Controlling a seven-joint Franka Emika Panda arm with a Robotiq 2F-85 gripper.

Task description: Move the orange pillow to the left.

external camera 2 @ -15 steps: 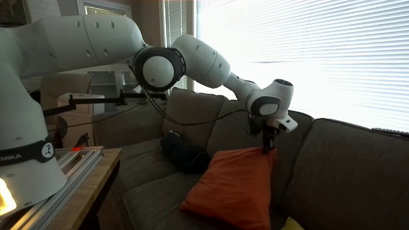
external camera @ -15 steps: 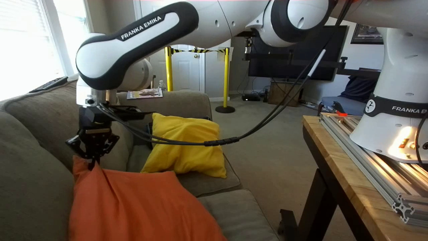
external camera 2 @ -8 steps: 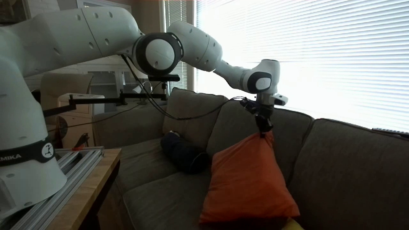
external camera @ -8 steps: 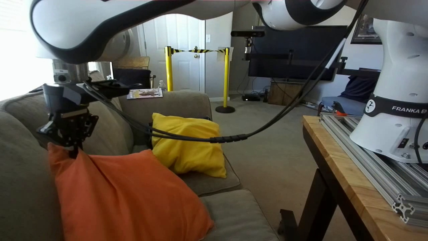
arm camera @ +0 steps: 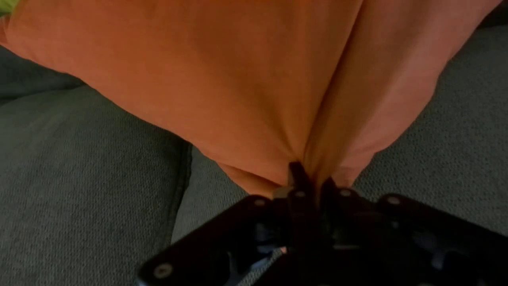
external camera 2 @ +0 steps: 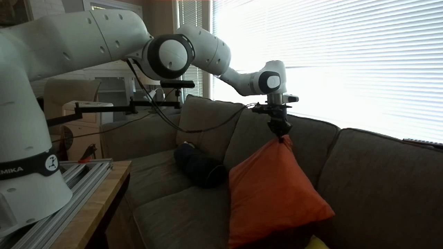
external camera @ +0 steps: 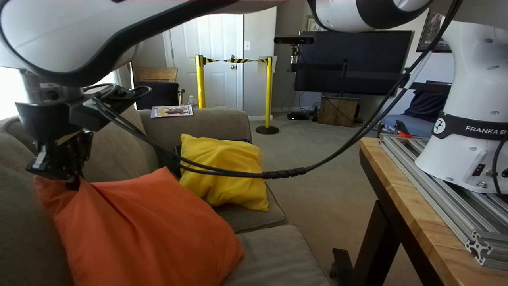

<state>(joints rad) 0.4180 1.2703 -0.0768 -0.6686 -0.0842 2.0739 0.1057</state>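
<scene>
Orange pillow [external camera 2: 273, 193] tilts over the padded surface [external camera 2: 180, 218], one corner uppermost before the sofa back [external camera 2: 373, 180]; contact along the lower edge unclear. Gripper [arm camera: 311, 174] pinches that corner, jaws narrow, creases fanning out. Yellow pillow [external camera: 234, 194] lies just beyond, near the sofa arm [external camera: 214, 119]; dark bundle [external camera 2: 200, 166] lies on the opposite side.

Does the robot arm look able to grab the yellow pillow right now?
Probably not: its gripper is clamped on the orange pillow and would likely have to let go before taking the yellow pillow.
</scene>
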